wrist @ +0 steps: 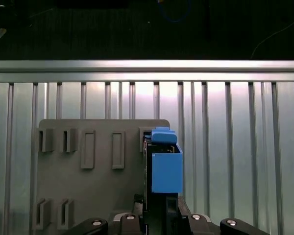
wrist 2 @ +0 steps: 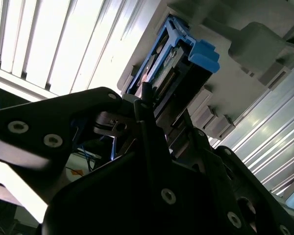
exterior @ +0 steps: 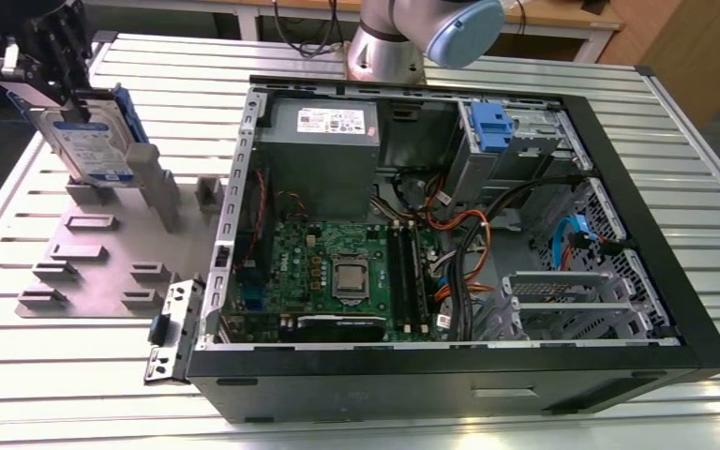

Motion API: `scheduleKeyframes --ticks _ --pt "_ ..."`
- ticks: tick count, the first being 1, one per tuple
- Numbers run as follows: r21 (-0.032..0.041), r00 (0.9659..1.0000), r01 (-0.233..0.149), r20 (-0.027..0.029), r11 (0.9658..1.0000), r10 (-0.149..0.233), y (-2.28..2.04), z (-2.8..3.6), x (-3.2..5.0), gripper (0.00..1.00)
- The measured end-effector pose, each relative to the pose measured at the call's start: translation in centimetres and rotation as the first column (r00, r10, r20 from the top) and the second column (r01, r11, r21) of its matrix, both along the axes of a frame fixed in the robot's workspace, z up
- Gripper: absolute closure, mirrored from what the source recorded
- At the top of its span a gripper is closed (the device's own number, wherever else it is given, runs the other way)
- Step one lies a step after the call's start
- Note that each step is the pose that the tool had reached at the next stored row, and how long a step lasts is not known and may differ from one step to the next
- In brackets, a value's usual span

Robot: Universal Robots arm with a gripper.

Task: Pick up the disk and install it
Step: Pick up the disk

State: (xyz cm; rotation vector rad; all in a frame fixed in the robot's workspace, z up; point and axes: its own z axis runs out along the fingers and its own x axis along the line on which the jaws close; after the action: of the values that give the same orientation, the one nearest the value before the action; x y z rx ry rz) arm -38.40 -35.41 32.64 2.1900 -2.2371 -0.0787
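Observation:
The disk (exterior: 95,142) is a silver drive with a white-and-blue label and blue rails. It stands upright over the far corner of the grey holder plate (exterior: 91,272), at the exterior view's left. My black gripper (exterior: 72,105) comes down on its top and is shut on it. In the first wrist view the disk's blue rail (wrist: 165,169) runs edge-on from between my fingers (wrist: 172,208) toward the plate's slots. In the second wrist view the disk (wrist 2: 169,78) with its blue tab sits just past my fingertips (wrist 2: 146,98). I cannot tell whether its lower edge still rests in the holder.
The open computer case (exterior: 660,281) lies on the slatted metal table (exterior: 60,375), to the exterior view's right of the plate. Inside are a grey power supply (exterior: 320,155), a motherboard (exterior: 335,272), cables and a drive cage with a blue latch (exterior: 490,127). The arm's base (exterior: 385,47) stands behind the case.

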Motion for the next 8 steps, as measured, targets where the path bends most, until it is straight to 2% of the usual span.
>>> scheduleKeyframes --ticks 5,8 --pt "-0.0001 1.0000 0.000 -0.0001 1.0000 0.000 0.00 0.07 0.00 0.65" --pt "-0.0002 1.0000 0.000 -0.0004 1.0000 0.000 0.00 0.36 0.00 0.65"
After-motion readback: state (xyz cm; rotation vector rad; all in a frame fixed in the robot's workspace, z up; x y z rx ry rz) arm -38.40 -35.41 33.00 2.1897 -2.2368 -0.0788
